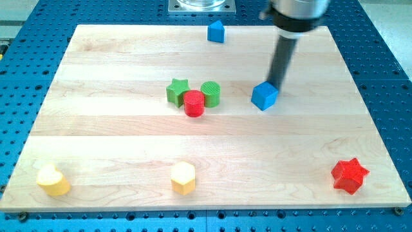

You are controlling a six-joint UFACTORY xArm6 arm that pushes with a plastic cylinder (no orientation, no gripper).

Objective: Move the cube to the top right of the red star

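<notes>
The blue cube [264, 96] sits on the wooden board, right of the middle. My tip [277, 85] stands just at the cube's upper right edge, touching or nearly touching it. The red star [349, 175] lies near the board's bottom right corner, far below and to the right of the cube.
A green star [177, 91], a red cylinder [194, 103] and a green cylinder [210, 94] cluster at the middle. A small blue block [216, 31] sits at the top edge. A yellow heart-like block [53, 180] and a yellow hexagon [183, 178] lie along the bottom.
</notes>
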